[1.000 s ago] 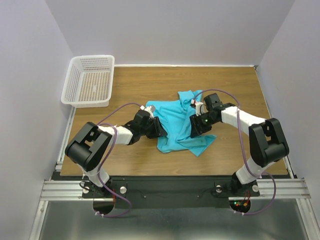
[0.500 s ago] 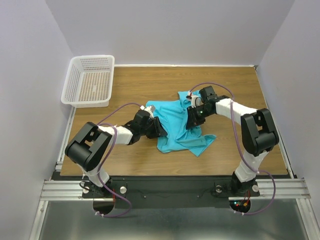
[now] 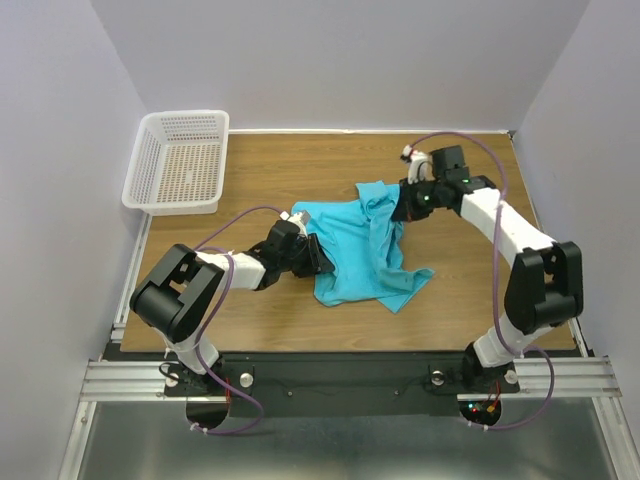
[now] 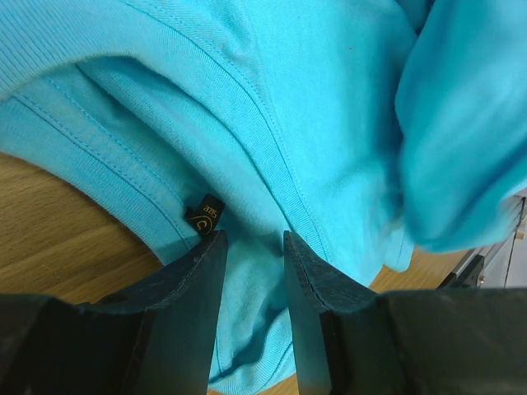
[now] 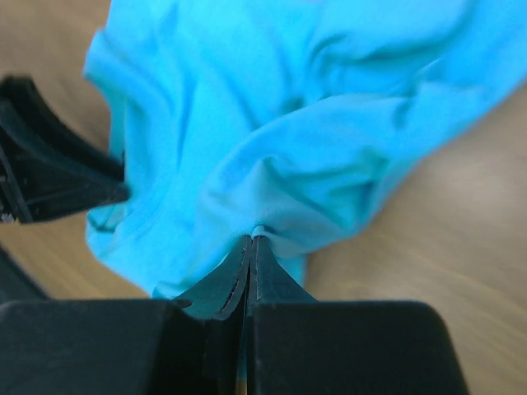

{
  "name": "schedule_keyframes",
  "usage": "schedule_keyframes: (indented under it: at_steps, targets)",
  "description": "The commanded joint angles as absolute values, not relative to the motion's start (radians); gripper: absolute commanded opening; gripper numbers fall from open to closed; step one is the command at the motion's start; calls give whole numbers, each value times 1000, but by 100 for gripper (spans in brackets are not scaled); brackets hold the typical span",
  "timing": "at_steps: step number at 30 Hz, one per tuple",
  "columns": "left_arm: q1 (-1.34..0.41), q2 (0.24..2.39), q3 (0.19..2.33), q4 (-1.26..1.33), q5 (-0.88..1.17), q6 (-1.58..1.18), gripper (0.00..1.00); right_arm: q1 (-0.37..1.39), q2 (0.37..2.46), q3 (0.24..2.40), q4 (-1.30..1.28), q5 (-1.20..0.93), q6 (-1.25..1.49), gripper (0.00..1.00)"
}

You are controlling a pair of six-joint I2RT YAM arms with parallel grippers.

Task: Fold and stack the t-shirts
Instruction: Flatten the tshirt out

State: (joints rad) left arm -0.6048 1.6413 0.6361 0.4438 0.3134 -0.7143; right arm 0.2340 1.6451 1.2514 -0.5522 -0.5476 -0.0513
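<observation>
I see a plain turquoise-blue t-shirt (image 3: 355,248) (its neck label (image 4: 203,216) black with gold print), a wood-grain brown table (image 3: 290,165), a white mesh basket (image 3: 186,116).

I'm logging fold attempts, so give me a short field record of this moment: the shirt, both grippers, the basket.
garment: turquoise-blue short-sleeved cotton t-shirt, crumpled and unfolded on the wooden table
left gripper: jaws apart, over the shirt's neck edge beside the small dark label
right gripper: shut on a pinch of fabric at the shirt's far right edge
white plastic mesh basket: at the table's far left corner, apart from the shirt
fold progress: no fold visible yet
</observation>
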Motion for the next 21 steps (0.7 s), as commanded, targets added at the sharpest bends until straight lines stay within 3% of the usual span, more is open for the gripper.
schedule_keyframes:
  at_steps: [1, 5, 9, 10, 13, 15, 17, 21]
  targets:
    - [-597, 1675, 601, 322, 279, -669, 46, 193, 1574, 1327, -502, -442, -107, 1]
    - [-595, 1686, 609, 322, 281, -666, 46, 189, 1607, 1350, -453, -400, -98, 1]
    - [-594, 1693, 618, 324, 285, -666, 46, 187, 1681, 1404, -422, -420, -83, 13]
    - [-595, 1694, 623, 324, 288, -664, 46, 187, 1706, 1414, -419, -428, -84, 30]
    - [-594, 1695, 630, 313, 287, -661, 46, 187, 1703, 1418, -423, -477, -136, 59]
    - [-595, 1690, 630, 313, 284, -661, 46, 186, 1637, 1381, -425, -433, -178, 68]
    - [-594, 1687, 632, 314, 282, -660, 46, 163, 1579, 1307, -439, -408, -257, 83]
    - [-594, 1690, 638, 319, 290, -657, 46, 95, 1403, 1188, -570, -436, -444, 91]
